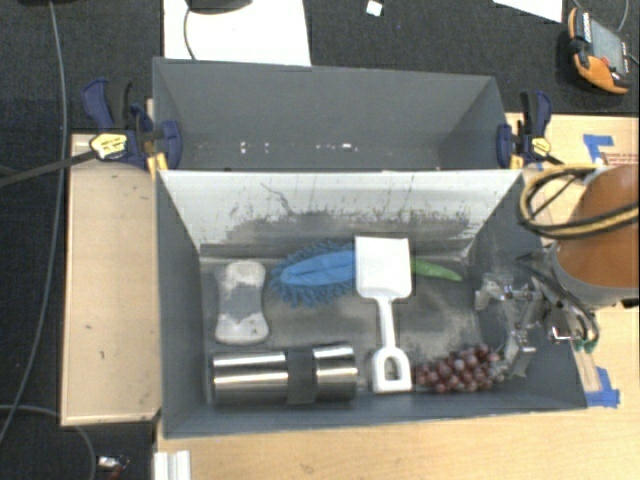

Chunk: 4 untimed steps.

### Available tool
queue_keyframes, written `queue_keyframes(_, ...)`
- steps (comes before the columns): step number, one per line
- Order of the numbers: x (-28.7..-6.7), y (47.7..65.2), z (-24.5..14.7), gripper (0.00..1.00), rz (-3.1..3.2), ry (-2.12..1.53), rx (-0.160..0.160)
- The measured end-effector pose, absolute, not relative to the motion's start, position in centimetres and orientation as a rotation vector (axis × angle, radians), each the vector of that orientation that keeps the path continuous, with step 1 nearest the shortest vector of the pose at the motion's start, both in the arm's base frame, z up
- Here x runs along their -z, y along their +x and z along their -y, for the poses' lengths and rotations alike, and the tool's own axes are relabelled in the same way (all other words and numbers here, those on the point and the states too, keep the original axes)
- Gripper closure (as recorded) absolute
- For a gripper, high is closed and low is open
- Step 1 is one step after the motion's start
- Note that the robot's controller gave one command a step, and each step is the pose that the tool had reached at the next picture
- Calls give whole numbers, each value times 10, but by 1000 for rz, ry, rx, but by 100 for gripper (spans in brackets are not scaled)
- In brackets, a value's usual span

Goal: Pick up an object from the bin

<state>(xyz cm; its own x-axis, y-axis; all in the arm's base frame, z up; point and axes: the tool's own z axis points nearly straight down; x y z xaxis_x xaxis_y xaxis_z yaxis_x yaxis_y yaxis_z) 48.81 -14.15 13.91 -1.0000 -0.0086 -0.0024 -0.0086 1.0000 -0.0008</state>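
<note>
- Camera view, looking down into a grey metal bin with sloping walls; a few loose things lie on its floor, mostly toward the near side.
- The gripper comes in from the right and hangs low by the bin's right wall, just beside the right end of a bunch of dark red grapes. Whether it touches the bunch cannot be told.
- Whether the gripper is apart or together cannot be made out; nothing is seen clamped in it.
- Judging by where it hangs, the grapes look like the likeliest pick: they are the nearest thing and lie free on that side.
- The grapes are a small, low cluster of round, glossy beads, lying flat in the near right corner, stretched left to right.
- Left of them, touching or nearly so, is the looped handle of a white scoop, blade pointing to the far wall.
- A blue brush with fuzzy bristles lies beside the blade, and a green piece pokes out on its other side.
- Well apart, at the near left, lie a metal cylinder with a dark band and a pale lump.
</note>
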Motion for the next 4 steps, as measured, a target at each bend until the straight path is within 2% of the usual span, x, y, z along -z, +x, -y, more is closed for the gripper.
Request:
queue_keyframes(1,-140,490,139,0,-3136,43,1)
queue_keyframes(2,-154,488,136,0,-3134,35,2)
queue_keyframes(3,-152,486,132,0,-3135,34,0)
queue_keyframes(4,-164,480,137,0,-3132,42,3)
